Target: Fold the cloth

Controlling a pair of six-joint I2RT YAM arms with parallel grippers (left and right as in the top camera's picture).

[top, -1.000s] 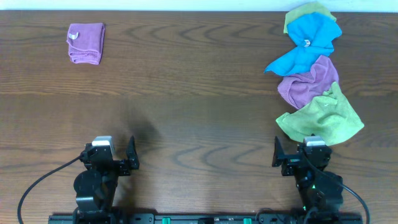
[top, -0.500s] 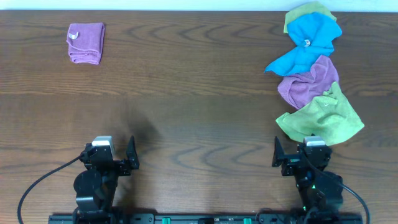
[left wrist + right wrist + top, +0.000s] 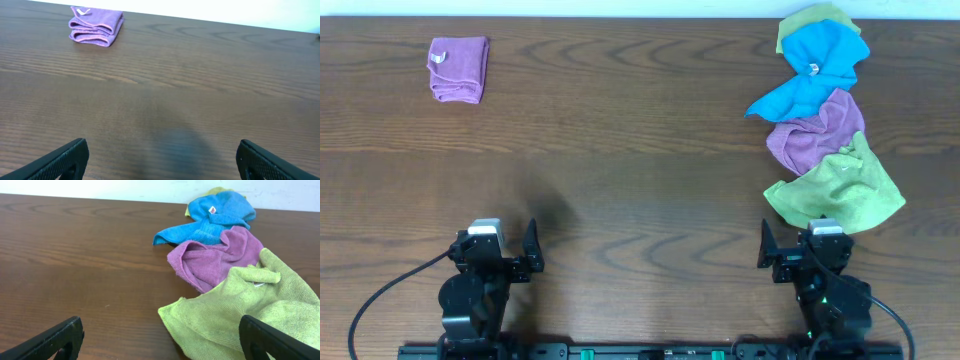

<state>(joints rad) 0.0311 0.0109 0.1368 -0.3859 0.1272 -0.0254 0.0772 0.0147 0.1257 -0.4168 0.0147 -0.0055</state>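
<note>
The cloth [image 3: 458, 68] lies folded at the bench's [image 3: 620, 150] far left. Both pairs of jaws stand wide and empty. The task looks done, so no further grasp seems needed.

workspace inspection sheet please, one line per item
surface: dark wood table, no spills seen
job's things: purple cloth, far left, folded, white tag showing
clutter: pile at far right, with blue cloth, mauve cloth, near green cloth and far green cloth overlapping
grippers: left tool and right tool open, holding nothing, at the near edge
cables: left cable and right cable, black, by the arm bases, away from the cloths
surroundings: white strip past the far edge
</note>
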